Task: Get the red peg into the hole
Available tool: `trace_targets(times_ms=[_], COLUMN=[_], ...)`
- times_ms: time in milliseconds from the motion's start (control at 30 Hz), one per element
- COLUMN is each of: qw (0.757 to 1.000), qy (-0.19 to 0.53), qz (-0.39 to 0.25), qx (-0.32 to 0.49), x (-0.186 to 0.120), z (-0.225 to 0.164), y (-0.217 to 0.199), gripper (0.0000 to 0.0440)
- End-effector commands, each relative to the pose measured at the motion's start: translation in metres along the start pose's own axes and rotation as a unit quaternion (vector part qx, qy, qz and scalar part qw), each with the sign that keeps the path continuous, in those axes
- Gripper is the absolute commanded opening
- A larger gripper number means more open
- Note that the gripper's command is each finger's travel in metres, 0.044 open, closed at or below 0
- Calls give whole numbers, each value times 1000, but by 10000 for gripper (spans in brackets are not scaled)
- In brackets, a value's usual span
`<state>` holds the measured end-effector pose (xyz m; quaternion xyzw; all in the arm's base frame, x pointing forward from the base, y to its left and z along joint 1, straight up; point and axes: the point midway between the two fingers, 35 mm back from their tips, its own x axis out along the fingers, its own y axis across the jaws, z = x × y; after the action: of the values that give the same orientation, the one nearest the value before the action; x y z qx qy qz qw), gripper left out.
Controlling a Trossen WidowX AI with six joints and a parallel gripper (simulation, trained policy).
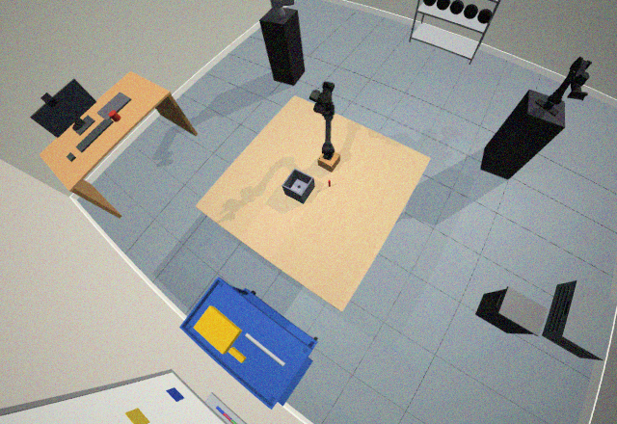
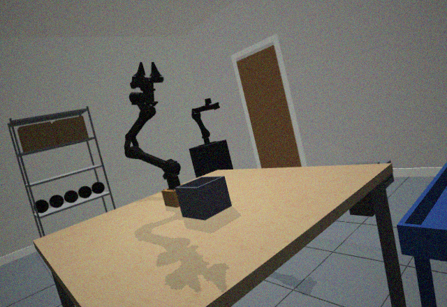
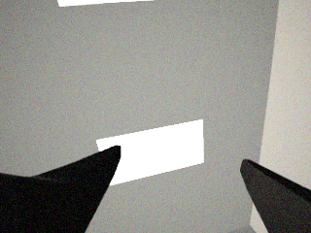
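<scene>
Red peg (image 1: 329, 183) sitting on table (image 1: 343, 254) (image 2: 274, 202), well in from all edges, between open box (image 1: 290, 191) (image 2: 204, 199) and right corner in top view. Long axis running nearly up-down there; too small to tell standing or lying. Gripper (image 1: 327, 86) (image 2: 147, 63) (image 3: 180, 157) pointing up, fingers spreading wide apart, holding nothing.

Top view: box (image 1: 291, 194) (image 2: 205, 201) on bench (image 1: 318, 250) (image 2: 270, 206), nearer left corner than right; peg (image 1: 329, 183) right of box; base block (image 1: 328, 162) (image 2: 170, 198) toward upper-right edge.
</scene>
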<state>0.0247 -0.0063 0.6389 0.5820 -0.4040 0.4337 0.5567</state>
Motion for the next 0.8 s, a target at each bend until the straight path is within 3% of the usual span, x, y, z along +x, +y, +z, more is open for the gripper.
trace_targets(times_ms=[0, 400, 767], qw=[999, 981, 947], qy=[14, 45, 61], qz=[-41, -179, -310], qx=[-20, -58, -60], x=[1, -6, -28], z=[-8, -21, -23], y=[-21, -95, -161], gripper=[440, 440, 440])
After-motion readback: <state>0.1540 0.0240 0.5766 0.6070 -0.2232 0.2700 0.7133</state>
